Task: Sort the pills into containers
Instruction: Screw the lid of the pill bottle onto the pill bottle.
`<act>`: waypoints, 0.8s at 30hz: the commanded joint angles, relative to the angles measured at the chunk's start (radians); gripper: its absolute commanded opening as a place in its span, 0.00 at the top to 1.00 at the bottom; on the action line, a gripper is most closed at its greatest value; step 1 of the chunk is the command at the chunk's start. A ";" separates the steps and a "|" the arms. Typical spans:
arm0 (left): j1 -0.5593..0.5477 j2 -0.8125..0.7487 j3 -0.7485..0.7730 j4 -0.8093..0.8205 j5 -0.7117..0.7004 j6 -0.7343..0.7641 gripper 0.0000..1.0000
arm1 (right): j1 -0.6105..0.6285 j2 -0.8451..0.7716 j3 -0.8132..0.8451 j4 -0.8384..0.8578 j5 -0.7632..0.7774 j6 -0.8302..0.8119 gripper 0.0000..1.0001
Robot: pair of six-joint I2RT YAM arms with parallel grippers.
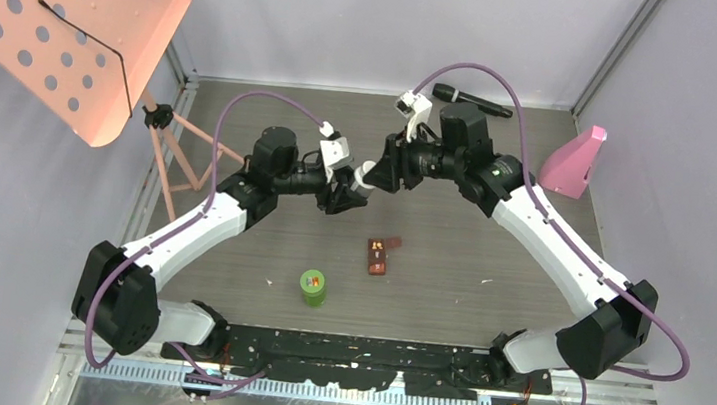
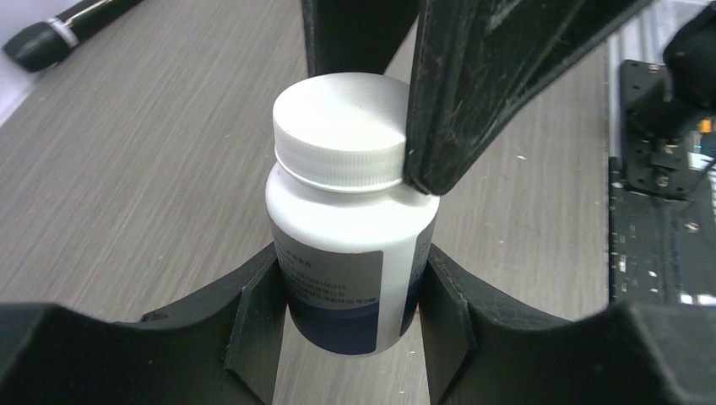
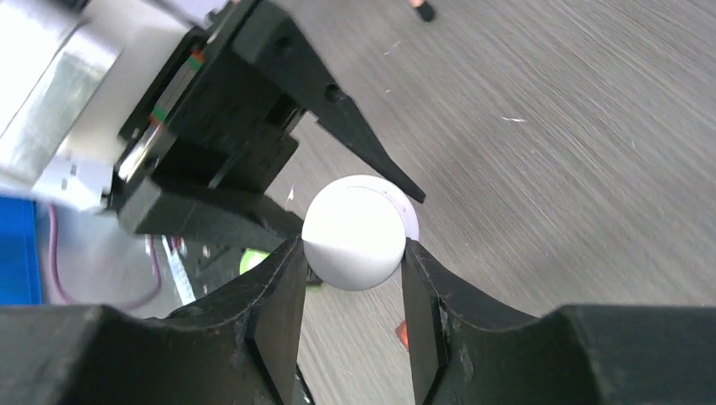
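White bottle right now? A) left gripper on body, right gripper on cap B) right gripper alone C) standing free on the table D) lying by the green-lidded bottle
A: the left gripper clamps the body of the white bottle, and the right gripper pinches its cap.

A black microphone (image 1: 473, 101) lies on its side at the far edge of the grey wood-grain table (image 1: 464, 309), close to the back wall and right of centre. A pink wedge-shaped object (image 1: 574, 163) (what it is cannot be told) stands upright near the far right corner, well apart from the microphone. At the upper left a salmon music stand (image 1: 62, 21) tilts its perforated desk, crossed by two black wires, over the table's left edge, its legs (image 1: 183, 159) at the far left corner.
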 commanded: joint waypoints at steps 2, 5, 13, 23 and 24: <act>-0.021 -0.013 0.018 0.146 -0.112 0.021 1.00 | 0.117 -0.009 -0.014 0.074 0.469 0.514 0.85; -0.022 -0.012 -0.005 0.164 -0.145 0.024 1.00 | 0.158 -0.004 0.027 0.026 0.698 0.587 0.86; -0.020 0.011 -0.051 0.210 -0.157 -0.017 1.00 | 0.111 -0.057 0.105 0.046 0.755 0.412 0.04; -0.020 0.041 0.011 0.141 0.129 -0.036 1.00 | -0.091 -0.191 -0.115 0.194 -0.234 -0.227 0.02; -0.020 0.043 0.016 0.136 0.159 -0.041 1.00 | -0.091 -0.186 -0.121 0.158 -0.294 -0.266 0.01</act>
